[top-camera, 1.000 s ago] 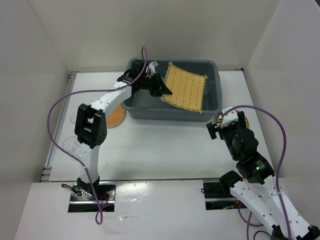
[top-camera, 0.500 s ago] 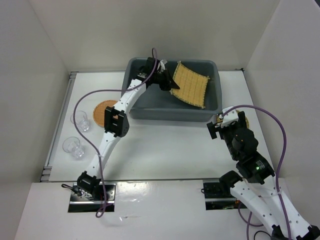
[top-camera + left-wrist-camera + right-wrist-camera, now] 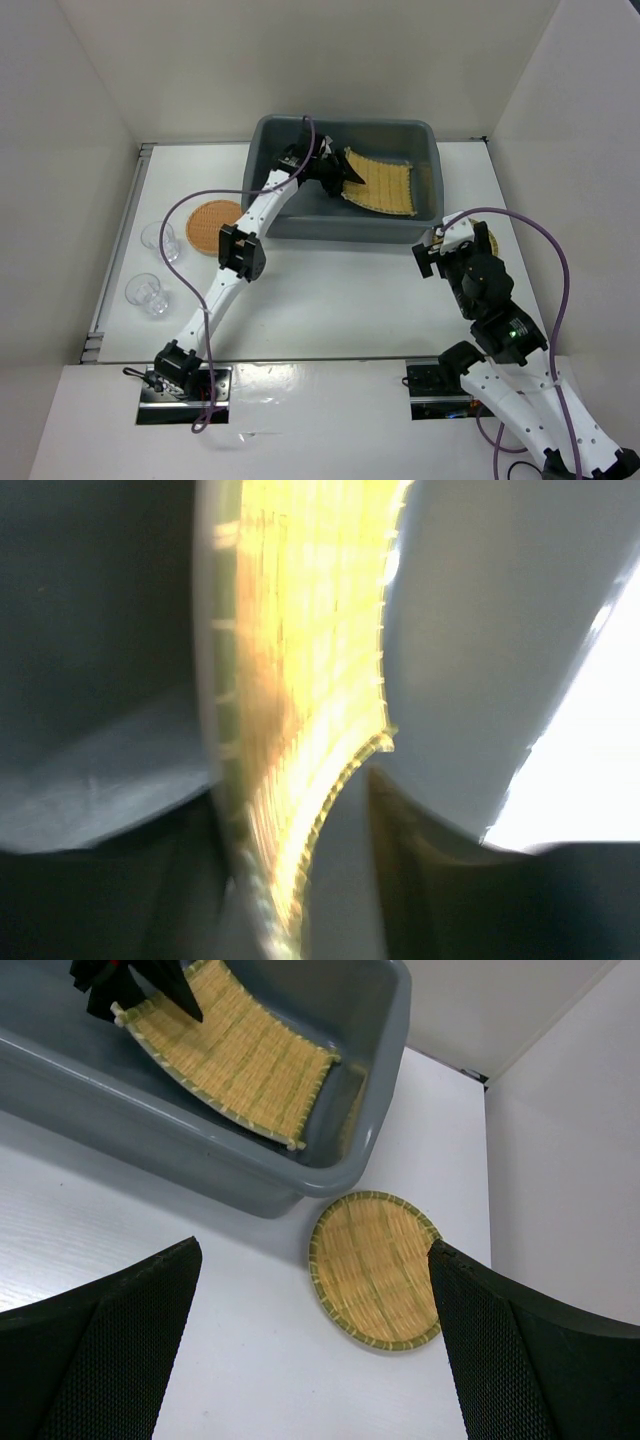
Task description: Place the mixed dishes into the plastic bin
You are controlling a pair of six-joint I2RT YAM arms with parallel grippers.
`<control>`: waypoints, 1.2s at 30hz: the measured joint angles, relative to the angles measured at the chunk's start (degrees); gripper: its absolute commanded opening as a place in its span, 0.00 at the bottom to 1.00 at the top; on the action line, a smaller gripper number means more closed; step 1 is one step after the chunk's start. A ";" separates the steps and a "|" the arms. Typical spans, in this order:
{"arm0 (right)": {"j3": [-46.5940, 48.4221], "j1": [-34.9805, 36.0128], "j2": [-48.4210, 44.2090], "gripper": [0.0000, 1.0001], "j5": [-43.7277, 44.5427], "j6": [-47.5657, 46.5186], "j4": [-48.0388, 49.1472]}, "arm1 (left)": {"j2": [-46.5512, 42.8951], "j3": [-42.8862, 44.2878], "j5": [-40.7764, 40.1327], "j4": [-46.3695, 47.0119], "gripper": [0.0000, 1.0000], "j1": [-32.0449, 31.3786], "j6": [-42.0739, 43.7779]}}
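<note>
The left claw [image 3: 333, 172] is letting go of one edge of the square yellow woven bamboo mat [image 3: 385, 183], which slopes inside the large grey-blue plastic bin [image 3: 345, 124]. The right claw [image 3: 315, 1250] gapes wide above the white bench [image 3: 330, 290], and the round straw-coloured woven disc [image 3: 375, 1268] lies flat there (just beside the bin's near right corner).

The left wrist view shows the mat [image 3: 290, 680] blurred and cropped.

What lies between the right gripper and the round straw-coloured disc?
Nothing: the right wrist view shows the right gripper open over the round straw-coloured disc, with bare white table and the bin's corner around it.
</note>
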 measured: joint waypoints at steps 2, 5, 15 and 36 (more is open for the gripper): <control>-0.24 0.00 0.07 0.98 0.00 -0.02 0.02 | 0.00 0.07 -0.55 -0.28 0.81 -0.22 -0.55; -0.63 0.00 0.33 0.98 0.00 -0.02 0.00 | 0.00 0.07 -1.51 -0.74 0.99 -0.39 -1.44; -0.70 0.00 1.46 0.98 0.17 0.09 0.00 | -2.45 0.09 -9.92 -10.14 0.99 -0.94 0.61; 33.90 -37.24 43.56 0.98 -21.33 2.75 -17.53 | -48.94 -8.35 -45.66 -30.10 1.00 -7.02 34.80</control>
